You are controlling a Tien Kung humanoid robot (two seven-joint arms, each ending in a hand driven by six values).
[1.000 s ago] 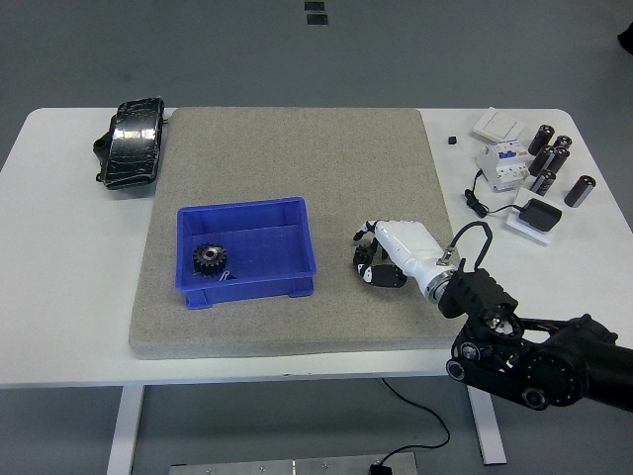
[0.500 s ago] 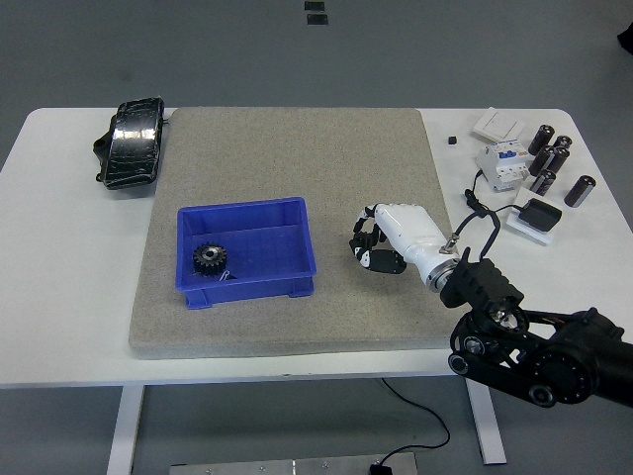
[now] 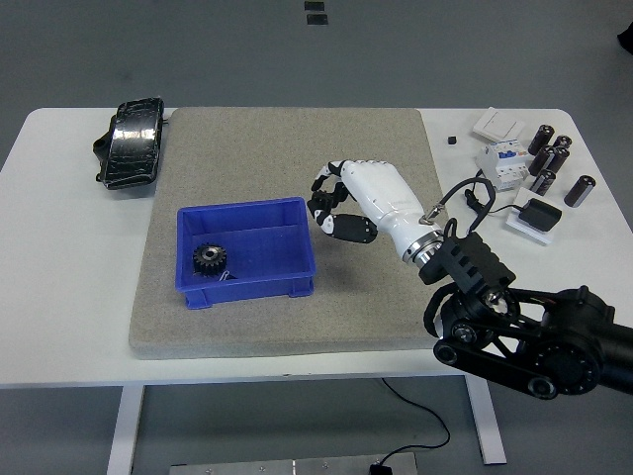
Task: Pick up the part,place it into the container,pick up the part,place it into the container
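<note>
A blue container (image 3: 243, 209) stands on the grey mat (image 3: 287, 139), left of centre. One black gear (image 3: 210, 259) lies inside it at the lower left. My right hand (image 3: 334, 205), white with black fingertips, hovers above the mat just right of the container's right rim. Its fingers are curled around a small dark part (image 3: 326, 203), which is mostly hidden by them. The right arm comes in from the lower right. The left arm is out of view.
A black pedal-like object (image 3: 132, 153) lies at the mat's far left corner. At the right of the table sit a white breaker (image 3: 501, 163), several black cylinders (image 3: 554, 158), white switches (image 3: 499, 124), a black adapter (image 3: 539, 215) and cables.
My right hand closed on the dark part on the mat, lifted it and carried it up and left toward the container. The spot where the part lay is now bare.
</note>
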